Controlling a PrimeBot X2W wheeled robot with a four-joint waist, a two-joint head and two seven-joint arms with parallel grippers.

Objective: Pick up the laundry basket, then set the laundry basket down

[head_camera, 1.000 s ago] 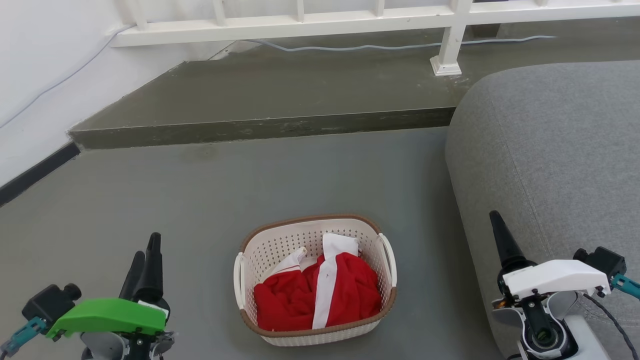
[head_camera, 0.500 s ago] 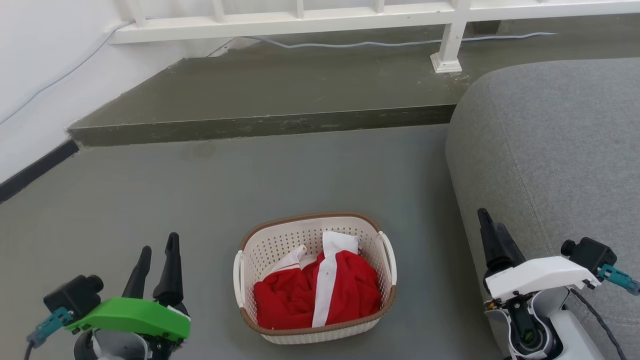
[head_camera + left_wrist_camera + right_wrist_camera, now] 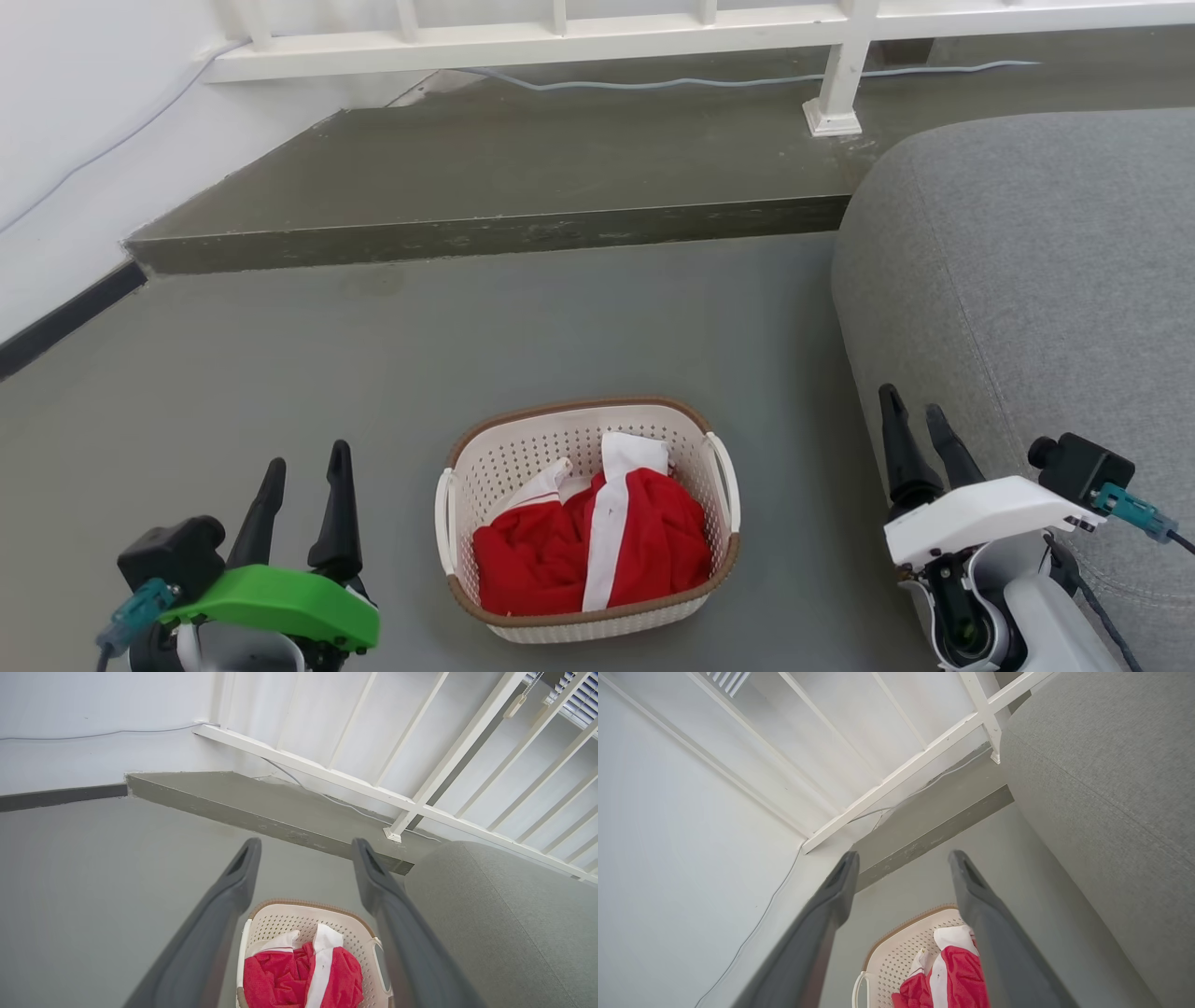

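the laundry basket (image 3: pixel 523 459) sits on the grey floor (image 3: pixel 373 373), low in the middle of the head view, between the two arms and touching neither. a red and white garment (image 3: pixel 551 565) lies crumpled inside it, filling the near half. the left pincer (image 3: pixel 307 455) hovers to the basket's left, its two dark fingers spread apart with nothing between them, pointing away from the robot. the right pincer (image 3: pixel 910 401) hovers off to the basket's right, also parted and empty, just beside the rounded edge of a grey sofa (image 3: pixel 1027 280). in both wrist views the fingers stand wide, with the basket seen low between them. beyond the basket a raised step (image 3: pixel 560 159) runs across, with a white railing (image 3: pixel 560 37) along its far side.
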